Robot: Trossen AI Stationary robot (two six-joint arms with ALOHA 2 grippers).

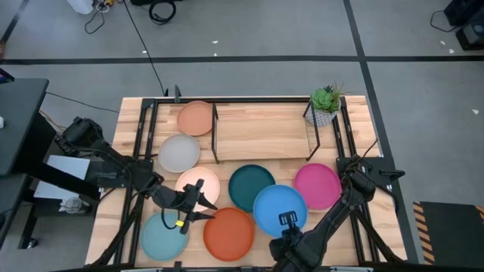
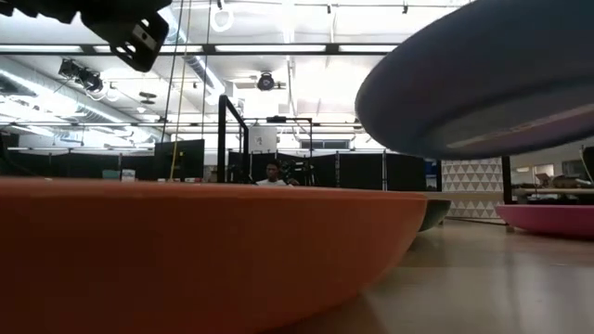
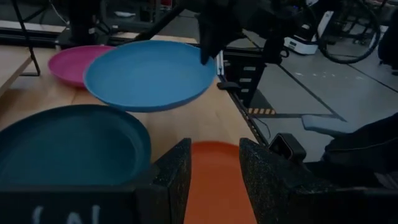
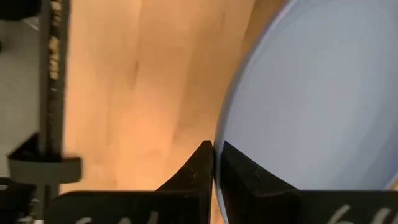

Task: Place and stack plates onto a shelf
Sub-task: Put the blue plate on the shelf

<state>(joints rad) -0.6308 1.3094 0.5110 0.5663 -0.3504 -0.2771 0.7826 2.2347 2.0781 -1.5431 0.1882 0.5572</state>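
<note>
Bright blue plate [image 1: 280, 209] lifted clear of tabletop [image 1: 257, 128], right pincer [image 1: 288, 221] clamped on its near rim. It overhangs teal plate [image 1: 251, 187], beside magenta plate [image 1: 317, 185]. Left pincer [image 1: 198, 202] half-open, empty, above orange plate [image 1: 228, 232]. Shelf [image 1: 261, 130] unoccupied.

Right gripper [image 4: 213, 163] clamped, left gripper [image 3: 214, 180] parted.

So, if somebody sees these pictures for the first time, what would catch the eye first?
Probably the bright blue plate: the right end effector pinches its rim and holds it above the table, over the near middle. Next, the other coloured plates lying around it on the wood, such as the orange plate and the dark teal plate. The shelf at the far side holds none.
</note>
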